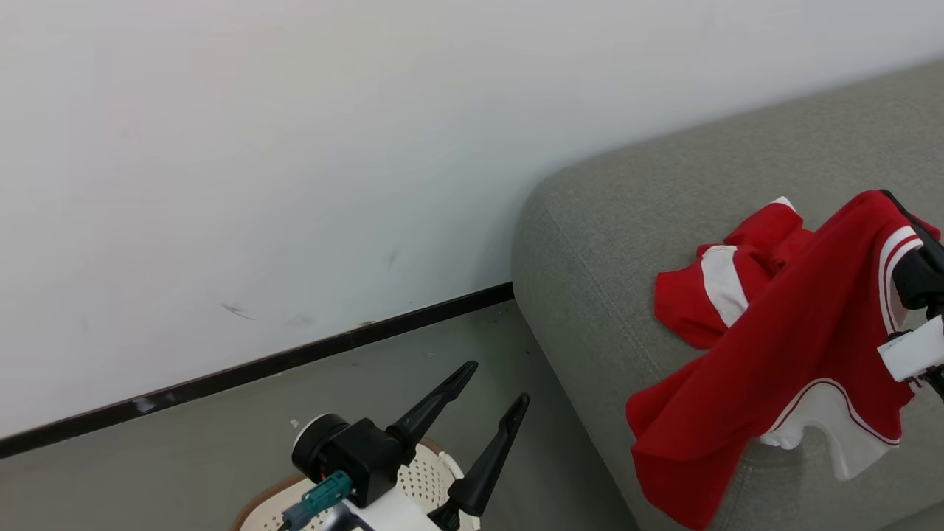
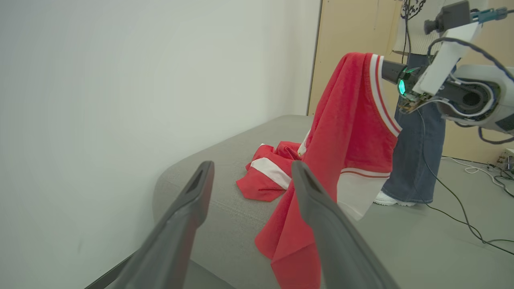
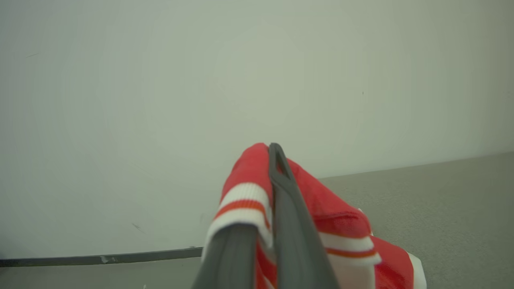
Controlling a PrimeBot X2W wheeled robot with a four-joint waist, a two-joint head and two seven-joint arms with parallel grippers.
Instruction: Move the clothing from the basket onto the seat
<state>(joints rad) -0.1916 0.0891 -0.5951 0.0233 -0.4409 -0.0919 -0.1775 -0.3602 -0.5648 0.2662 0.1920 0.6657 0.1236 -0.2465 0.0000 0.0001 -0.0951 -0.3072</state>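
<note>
left tool (image 1: 495, 383): wide open with nothing in it, fingers aimed at the rounded corner of the sofa (image 1: 605, 243)
basket (image 1: 424, 476): right under the left tool's wrist; you just get a bit of cream perforated wall and brown rim
right tool (image 3: 274, 150): pinched shut on the striped hem of a red jersey (image 1: 774, 346), with cloth bunched on both sides of the fingers
red jersey: hangs down from the right tool, white panel at the bottom, lower end draped over the sofa's front edge
second red garment (image 1: 708, 295): crumpled on the seat just past the hanging jersey as seen from the left tool; honestly can't tell if the two touch
sofa: grey fabric, under the right tool, ahead of the left one
wall (image 1: 295, 147): plain white, dark baseboard (image 1: 295, 358), beyond both tools
person (image 2: 417, 160): jeans and white shoes, standing on the floor behind the right tool's arm, cables (image 2: 461, 200) nearby
</note>
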